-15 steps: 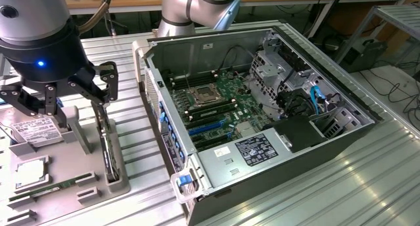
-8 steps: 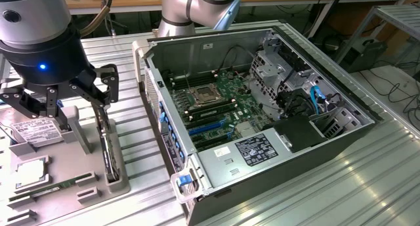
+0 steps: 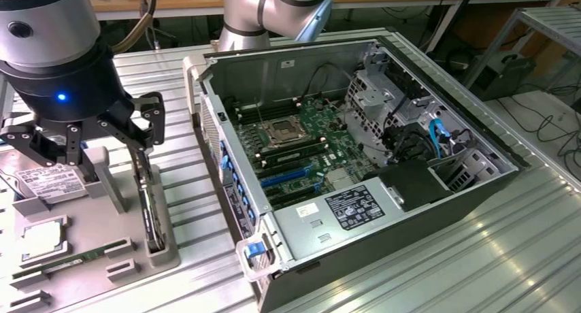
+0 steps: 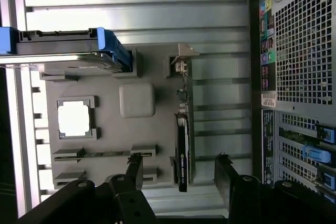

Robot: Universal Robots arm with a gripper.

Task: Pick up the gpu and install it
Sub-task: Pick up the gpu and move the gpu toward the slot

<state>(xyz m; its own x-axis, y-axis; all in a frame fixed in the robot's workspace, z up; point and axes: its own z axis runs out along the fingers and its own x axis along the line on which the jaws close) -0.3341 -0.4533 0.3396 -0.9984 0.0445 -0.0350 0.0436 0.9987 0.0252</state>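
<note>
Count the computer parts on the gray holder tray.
4: hard drive at one end, processor, memory stick, and gpu standing at the edge nearest the case. The gripper may hide more.

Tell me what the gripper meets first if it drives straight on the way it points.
The gpu, most likely: it stands on edge in the gray tray, lined up between the open fingers of the gripper, which would pass either side of it. Depth is unclear.

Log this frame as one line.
gripper: open, fingers either side of gpu, not touching | gpu: on edge in gray fixture, not held | pc case: side open
</note>
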